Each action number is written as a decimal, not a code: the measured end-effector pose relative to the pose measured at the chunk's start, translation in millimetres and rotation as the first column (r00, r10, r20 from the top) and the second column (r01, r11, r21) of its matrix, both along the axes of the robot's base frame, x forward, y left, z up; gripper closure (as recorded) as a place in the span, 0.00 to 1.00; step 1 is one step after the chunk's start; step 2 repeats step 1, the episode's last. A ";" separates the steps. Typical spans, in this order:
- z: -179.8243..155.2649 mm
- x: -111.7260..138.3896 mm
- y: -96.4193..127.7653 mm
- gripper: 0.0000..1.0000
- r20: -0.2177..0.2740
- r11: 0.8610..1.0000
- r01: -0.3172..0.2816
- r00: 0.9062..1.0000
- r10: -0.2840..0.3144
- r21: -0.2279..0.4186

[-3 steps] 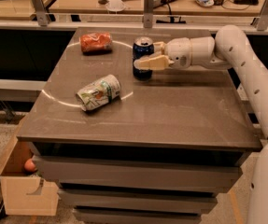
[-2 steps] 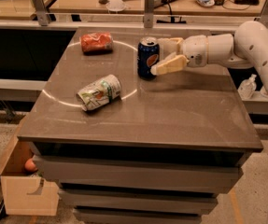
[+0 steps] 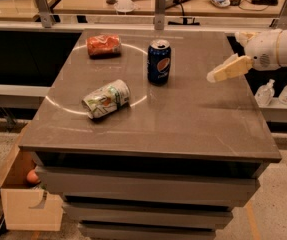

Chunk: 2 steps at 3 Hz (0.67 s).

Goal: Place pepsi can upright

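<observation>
Single high frontal view, angled down over the table (image 3: 193,119), gripper (image 3: 227,68) at frame right.

Only the pepsi can (image 3: 159,61) shows a brand logo; the tool (image 3: 219,74) hovers right.

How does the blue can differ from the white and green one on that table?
The pepsi can stands upright, silver top up; the white-and-green can lies on its side. The pepsi can is dark blue with a round logo; the white-and-green can is pale and looks larger. Both are drink cans on the grey table, apart from each other. The tool hangs by the table's right edge, touching neither.
</observation>
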<state>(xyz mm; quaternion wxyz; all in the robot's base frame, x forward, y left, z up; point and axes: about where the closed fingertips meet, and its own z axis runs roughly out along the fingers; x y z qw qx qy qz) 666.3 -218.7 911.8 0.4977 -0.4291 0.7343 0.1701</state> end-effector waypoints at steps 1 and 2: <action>-2.5 2.7 16.1 0.00 0.007 1.000 -0.017 1.000 0.017 0.002; -2.5 2.7 16.1 0.00 0.007 1.000 -0.017 1.000 0.017 0.002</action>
